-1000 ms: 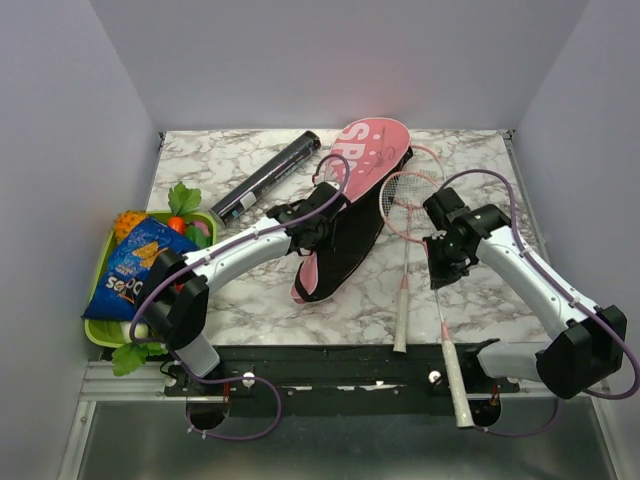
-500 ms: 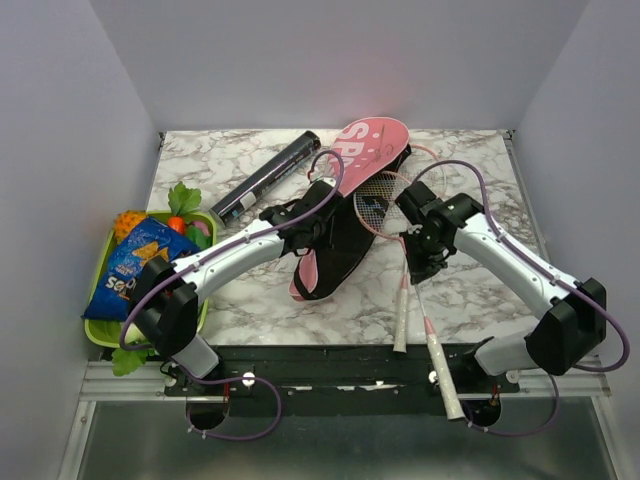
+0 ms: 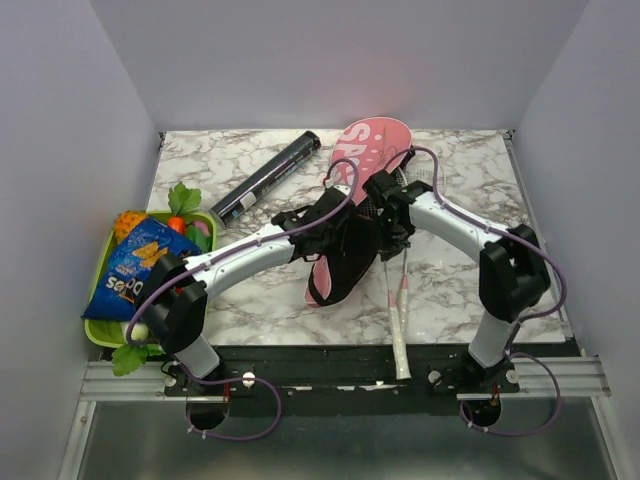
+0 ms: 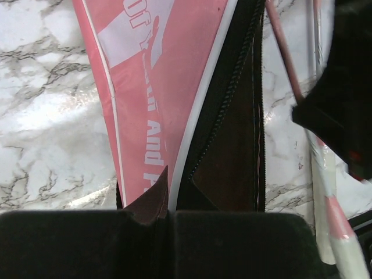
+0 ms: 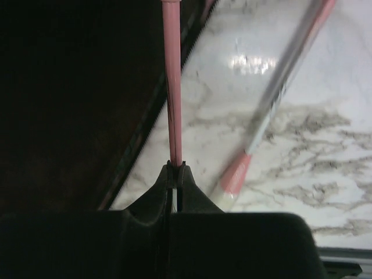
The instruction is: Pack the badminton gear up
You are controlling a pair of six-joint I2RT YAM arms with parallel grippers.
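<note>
pink bag (image 3: 372, 148), centre of top view, long axis upper right to lower left, reads "sp…"; left gripper (image 4: 168, 189) pinched on its open edge. right gripper (image 5: 175, 170) clamped on racket shaft (image 5: 170, 81), head probably inside bag.

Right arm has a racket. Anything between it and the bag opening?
Nothing visible does. The held racket runs right beside the open zip edge of the bag; the left gripper pinches its rim, and the other racket lies close beside the held one.
</note>
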